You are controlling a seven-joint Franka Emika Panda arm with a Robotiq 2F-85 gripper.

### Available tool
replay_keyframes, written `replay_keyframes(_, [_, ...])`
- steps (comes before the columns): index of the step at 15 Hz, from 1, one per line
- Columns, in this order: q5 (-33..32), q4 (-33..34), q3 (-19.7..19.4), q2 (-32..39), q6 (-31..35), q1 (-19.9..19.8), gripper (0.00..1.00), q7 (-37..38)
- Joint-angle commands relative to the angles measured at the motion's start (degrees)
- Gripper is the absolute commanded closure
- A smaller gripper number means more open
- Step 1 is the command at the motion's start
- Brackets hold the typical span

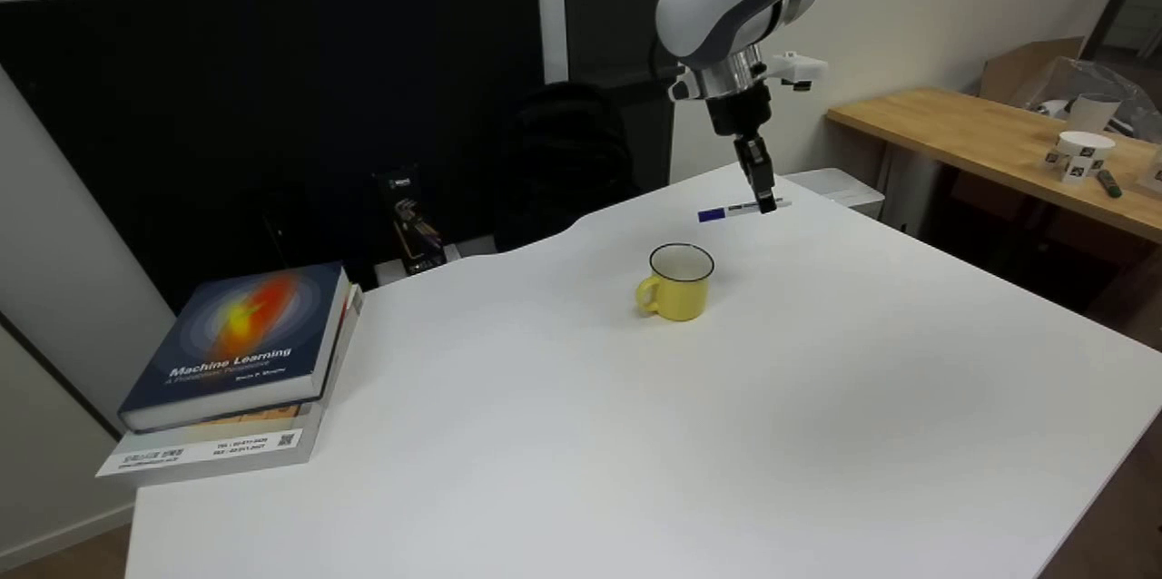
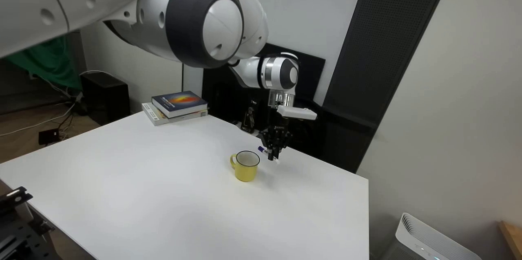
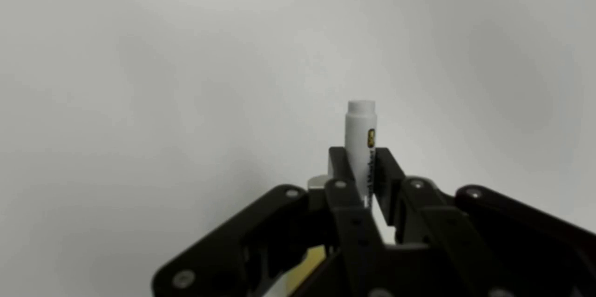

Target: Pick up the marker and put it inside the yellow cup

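Note:
The yellow cup (image 1: 685, 298) stands upright on the white table, and it also shows in an exterior view (image 2: 245, 173). A sliver of the cup (image 3: 305, 267) shows between the gripper's links in the wrist view. The marker (image 1: 740, 209) has a blue end and white barrel, and also shows in an exterior view (image 2: 264, 151). My gripper (image 1: 767, 204) is shut on the marker's barrel, behind the cup in both exterior views (image 2: 272, 156). In the wrist view the gripper (image 3: 360, 159) has the barrel (image 3: 360, 131) between both fingertips. The marker looks lifted above the table.
Two stacked books (image 1: 238, 352) lie at a table edge, also seen in an exterior view (image 2: 179, 105). The white table (image 1: 563, 434) carries the cup. A wooden side table (image 1: 962, 139) with white cups stands beyond it. A black backpack (image 1: 572, 152) is behind the table.

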Motion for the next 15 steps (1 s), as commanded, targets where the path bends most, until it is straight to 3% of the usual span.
replay_keyframes(1, [-1.0,6.0,-0.1,3.8,-3.0,1.0,0.96,-2.4])
replay_keyframes(8, [-0.9,11.5,-0.3,7.9,-9.1,1.8,0.96,-5.2])
replay_keyframes(15, [-2.1,22.0,-1.7,13.4,-27.4,3.0,0.96,-7.5])
